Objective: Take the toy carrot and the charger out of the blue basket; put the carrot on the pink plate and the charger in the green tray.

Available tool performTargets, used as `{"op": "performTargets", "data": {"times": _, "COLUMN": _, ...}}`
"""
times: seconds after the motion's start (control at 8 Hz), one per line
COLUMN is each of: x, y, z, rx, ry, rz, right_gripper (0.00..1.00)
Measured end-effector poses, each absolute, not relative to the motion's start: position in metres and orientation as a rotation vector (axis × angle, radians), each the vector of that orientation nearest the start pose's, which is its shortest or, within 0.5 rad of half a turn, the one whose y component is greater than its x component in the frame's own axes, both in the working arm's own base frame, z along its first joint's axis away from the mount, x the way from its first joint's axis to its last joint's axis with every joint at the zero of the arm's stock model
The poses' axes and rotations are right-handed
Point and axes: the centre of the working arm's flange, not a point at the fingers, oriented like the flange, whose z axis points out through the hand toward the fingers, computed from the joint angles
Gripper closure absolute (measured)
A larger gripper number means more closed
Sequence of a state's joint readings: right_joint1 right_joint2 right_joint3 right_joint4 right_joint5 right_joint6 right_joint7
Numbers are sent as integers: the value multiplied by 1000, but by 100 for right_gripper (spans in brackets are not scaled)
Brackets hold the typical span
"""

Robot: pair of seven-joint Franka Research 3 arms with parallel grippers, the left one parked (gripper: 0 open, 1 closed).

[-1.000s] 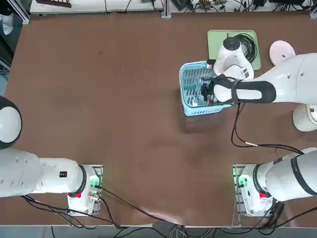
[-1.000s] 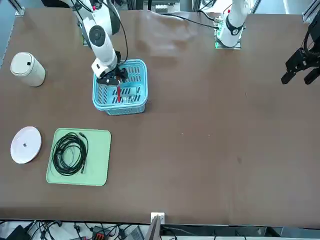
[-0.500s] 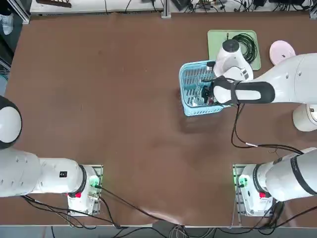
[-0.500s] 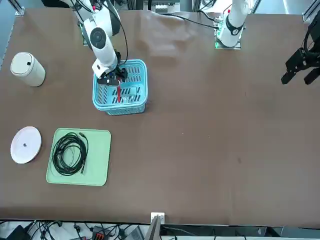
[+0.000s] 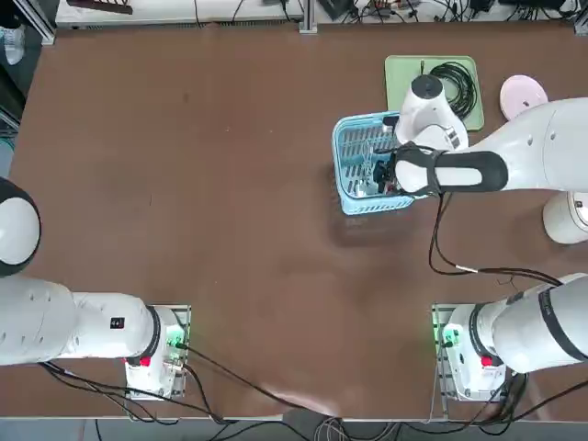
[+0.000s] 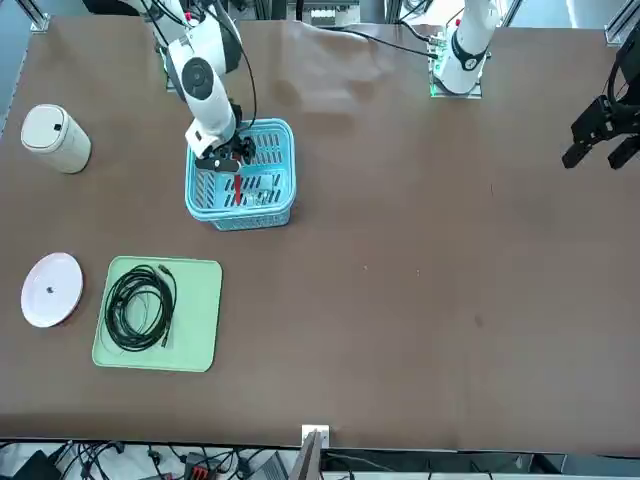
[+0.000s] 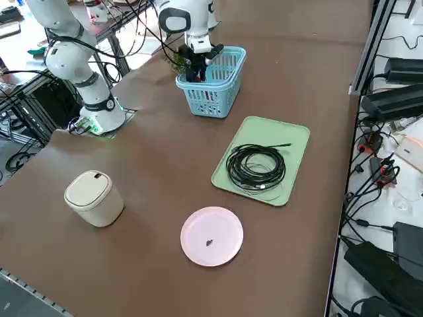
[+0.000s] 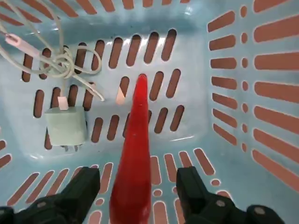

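I have the right gripper [image 8: 135, 191] down inside the blue basket [image 8: 261, 93], jaws apart astride the toy carrot [image 8: 134, 158]; charger [image 8: 66, 126] alongside

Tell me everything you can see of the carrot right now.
The carrot is a slim, glossy red-orange cone, plastic by the look of it. It leans against the wall of the basket, beside the charger and apart from it. Its pointed tip faces away from the right gripper, whose open fingers straddle the thick end without visibly gripping it. Its leaves show at the basket's rim.
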State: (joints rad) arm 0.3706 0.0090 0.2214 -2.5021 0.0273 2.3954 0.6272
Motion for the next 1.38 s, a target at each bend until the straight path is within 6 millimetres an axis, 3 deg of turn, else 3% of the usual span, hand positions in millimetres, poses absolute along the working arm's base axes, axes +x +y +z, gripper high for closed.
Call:
{"op": "performTargets", "data": {"times": 0.38, "x": 376, "y": 253, "z": 266, "rx": -3186, "ry": 99, "rz": 175, "right_gripper": 2}}
{"op": "performTargets", "data": {"times": 0.62, "x": 375, "y": 253, "z": 262, "rx": -3188, "ry": 102, "rz": 184, "right_gripper": 11}}
{"op": "performTargets", "data": {"times": 0.88, "x": 375, "y": 253, "z": 260, "rx": -3189, "ry": 103, "rz": 190, "right_gripper": 26}}
{"op": "performTargets", "data": {"times": 1.0, "x": 375, "y": 254, "z": 260, "rx": -3188, "ry": 103, "rz": 189, "right_gripper": 46}}
{"op": "performTargets", "data": {"times": 1.12, "x": 375, "y": 254, "z": 260, "rx": -3188, "ry": 105, "rz": 189, "right_gripper": 56}}
{"op": "performTargets", "data": {"times": 1.38, "x": 375, "y": 254, "z": 260, "rx": -3190, "ry": 119, "rz": 186, "right_gripper": 59}}
